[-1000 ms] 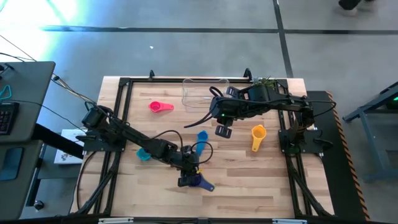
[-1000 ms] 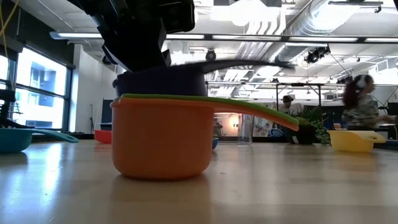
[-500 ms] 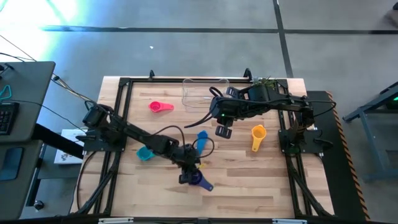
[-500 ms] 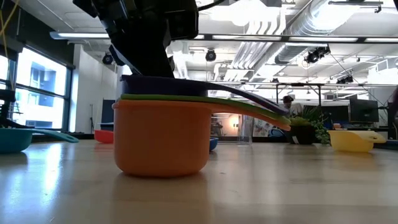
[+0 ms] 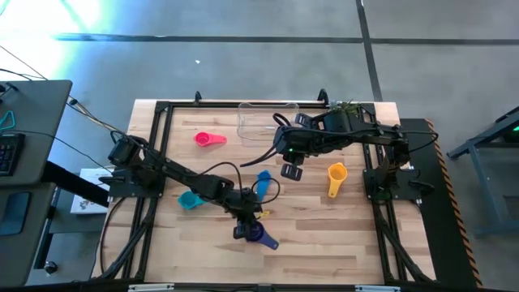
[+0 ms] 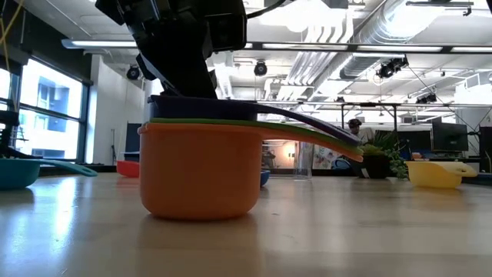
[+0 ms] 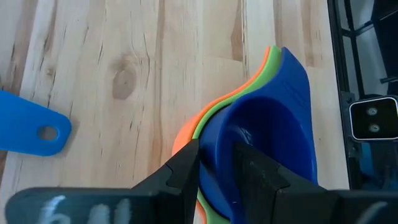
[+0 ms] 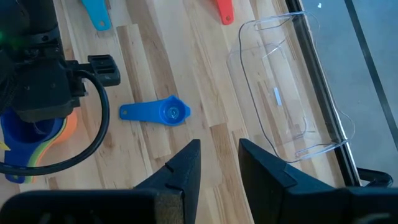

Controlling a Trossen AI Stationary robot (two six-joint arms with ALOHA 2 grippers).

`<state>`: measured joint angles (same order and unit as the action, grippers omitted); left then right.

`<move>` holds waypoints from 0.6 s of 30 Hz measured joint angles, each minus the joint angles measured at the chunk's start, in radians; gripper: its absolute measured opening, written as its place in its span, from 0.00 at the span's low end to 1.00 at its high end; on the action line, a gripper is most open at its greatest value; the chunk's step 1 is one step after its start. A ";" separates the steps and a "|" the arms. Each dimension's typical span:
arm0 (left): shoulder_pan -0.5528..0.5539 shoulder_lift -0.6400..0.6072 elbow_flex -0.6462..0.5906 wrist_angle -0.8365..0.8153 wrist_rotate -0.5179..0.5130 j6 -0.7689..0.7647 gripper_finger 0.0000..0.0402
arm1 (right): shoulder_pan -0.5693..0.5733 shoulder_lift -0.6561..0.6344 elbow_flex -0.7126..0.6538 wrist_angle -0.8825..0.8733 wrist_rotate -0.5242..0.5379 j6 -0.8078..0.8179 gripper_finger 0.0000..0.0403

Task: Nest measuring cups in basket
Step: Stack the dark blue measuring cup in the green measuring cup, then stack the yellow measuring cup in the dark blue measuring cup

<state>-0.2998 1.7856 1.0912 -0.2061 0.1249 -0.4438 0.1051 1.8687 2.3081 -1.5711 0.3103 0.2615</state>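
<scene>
- My left end effector sits right on top of the nested stack near the front middle of the tabletop. I cannot tell whether it is clamped on the top cup or has let go.
- The stack is three measuring cups: the orange cup at the bottom, the green cup showing only as a thin rim, and the purple cup on top. All three handles fan out on one side, away from my left arm.
- My right end effector hangs released and empty over the tabletop, just on the near side of the basket.
- The basket stands at the far edge. No cup shows inside it.
- What the next move turns on, as I judge it: the stack lies well apart from the basket, straight across the tabletop. My left arm is on the stack, while my right arm is the nearer one to the basket.
- The blue cup lies between stack and basket, close beside my left arm. The teal cup, pink cup and yellow cup lie loose and scattered.
- Hard to make out: from above, my left end effector covers most of the stack. How deep the purple cup is seated cannot be told. My right arm crosses one corner of the basket, and its clear walls are faint.
</scene>
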 joint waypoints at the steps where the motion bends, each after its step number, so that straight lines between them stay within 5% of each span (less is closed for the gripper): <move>1: 0.002 -0.003 0.000 -0.003 0.000 0.000 0.22 | 0.000 0.000 0.000 0.000 0.000 0.000 0.25; 18: 0.025 -0.101 0.001 -0.167 0.023 0.006 0.22 | 0.000 0.000 0.000 0.000 -0.001 0.001 0.25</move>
<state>-0.2749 1.6842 1.0927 -0.3727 0.1478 -0.4382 0.1048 1.8683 2.3081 -1.5714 0.3098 0.2624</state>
